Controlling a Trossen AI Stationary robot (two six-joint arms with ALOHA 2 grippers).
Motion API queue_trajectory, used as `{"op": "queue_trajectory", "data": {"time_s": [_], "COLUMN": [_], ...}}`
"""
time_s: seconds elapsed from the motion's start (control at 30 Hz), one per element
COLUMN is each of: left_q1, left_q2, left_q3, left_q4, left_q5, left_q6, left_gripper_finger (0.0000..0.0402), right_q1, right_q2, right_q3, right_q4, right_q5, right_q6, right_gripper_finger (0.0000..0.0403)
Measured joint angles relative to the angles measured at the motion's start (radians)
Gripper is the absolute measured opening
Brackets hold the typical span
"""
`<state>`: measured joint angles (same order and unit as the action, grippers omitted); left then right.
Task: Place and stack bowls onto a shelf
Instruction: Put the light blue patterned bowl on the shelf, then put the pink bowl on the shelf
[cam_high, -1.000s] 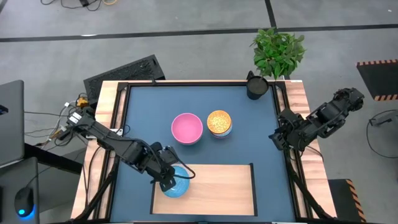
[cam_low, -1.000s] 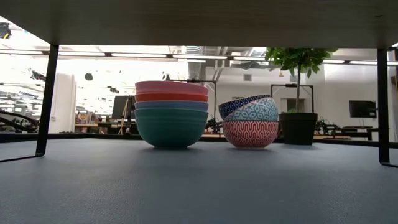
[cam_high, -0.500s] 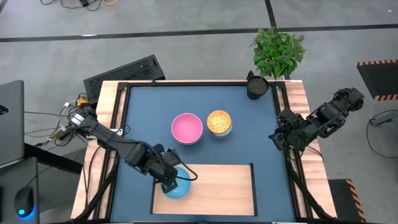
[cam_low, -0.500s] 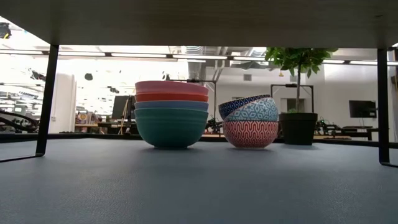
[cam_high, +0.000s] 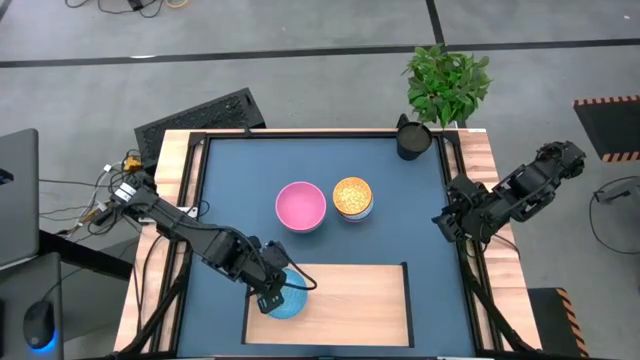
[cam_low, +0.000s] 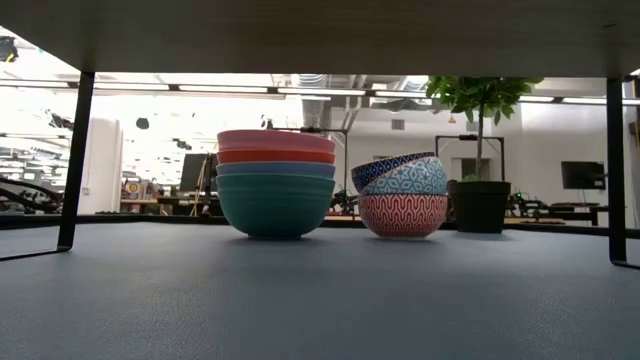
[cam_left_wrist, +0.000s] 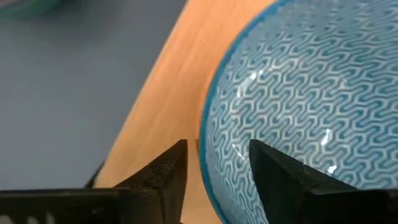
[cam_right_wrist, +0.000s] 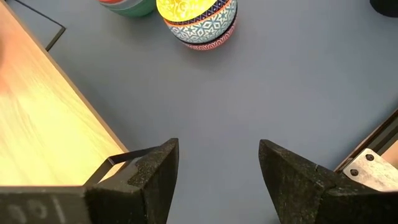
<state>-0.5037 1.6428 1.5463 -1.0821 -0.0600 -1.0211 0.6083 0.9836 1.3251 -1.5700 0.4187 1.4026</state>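
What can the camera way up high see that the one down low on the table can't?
Only the high view shows both arms, the left gripper straddling the rim of the light-blue bowl on the shelf, and the right gripper waiting at the table's right edge. Only the low view shows the room behind. Both show the plain stack and the patterned stack.

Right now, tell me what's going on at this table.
The left gripper is at the light-blue patterned bowl, which sits on the left part of the wooden shelf; its fingers straddle the bowl's rim, with a gap showing on the outer side. Two stacks wait on the blue tabletop: the pink-topped stack and the patterned stack. The right gripper waits open at the table's right edge.
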Motion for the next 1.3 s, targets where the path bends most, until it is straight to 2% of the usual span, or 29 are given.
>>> {"op": "queue_trajectory", "data": {"time_s": [0.17, 0.37, 0.57, 0.67, 0.73, 0.83, 0.9, 1.13, 1.3], "left_q1": [0.004, 0.021, 0.052, 0.078, 0.108, 0.174, 0.246, 0.527, 0.685], "left_q2": [-0.004, -0.005, -0.007, -0.007, -0.007, -0.008, -0.01, -0.007, -0.007], "left_q3": [0.029, 0.123, 0.241, 0.289, 0.316, 0.354, 0.357, 0.319, 0.262], "left_q4": [-0.004, -0.013, -0.122, -0.192, -0.226, -0.278, -0.28, -0.292, -0.269], "left_q5": [0.007, -0.006, -0.009, -0.052, -0.127, -0.27, -0.299, -0.262, -0.228], "left_q6": [-0.021, -0.018, -0.021, -0.019, -0.012, 0.006, 0.039, 0.238, 0.409], "left_gripper_finger": [0.0179, 0.018, 0.0181, 0.0181, 0.0181, 0.0181, 0.0181, 0.0181, 0.0181], "right_q1": [0.0, 0.0, 0.0, 0.0, 0.0, 0.0, 0.0, -0.005, -0.03], "right_q2": [0.0, 0.0, 0.0, 0.0, 0.0, 0.0, 0.0, 0.0, 0.0], "right_q3": [0.0, 0.0, 0.0, 0.0, 0.0, 0.0, 0.0, 0.0, 0.0], "right_q4": [0.0, 0.0, 0.0, 0.0, 0.0, 0.0, 0.0, 0.0, 0.0], "right_q5": [0.0, 0.0, 0.0, 0.0, 0.0, 0.001, 0.001, 0.002, 0.003], "right_q6": [-0.024, -0.027, -0.051, -0.058, -0.066, -0.069, -0.07, -0.065, 0.002], "right_gripper_finger": [0.0249, 0.0249, 0.0249, 0.0249, 0.0249, 0.0249, 0.0249, 0.0249, 0.0249]}}
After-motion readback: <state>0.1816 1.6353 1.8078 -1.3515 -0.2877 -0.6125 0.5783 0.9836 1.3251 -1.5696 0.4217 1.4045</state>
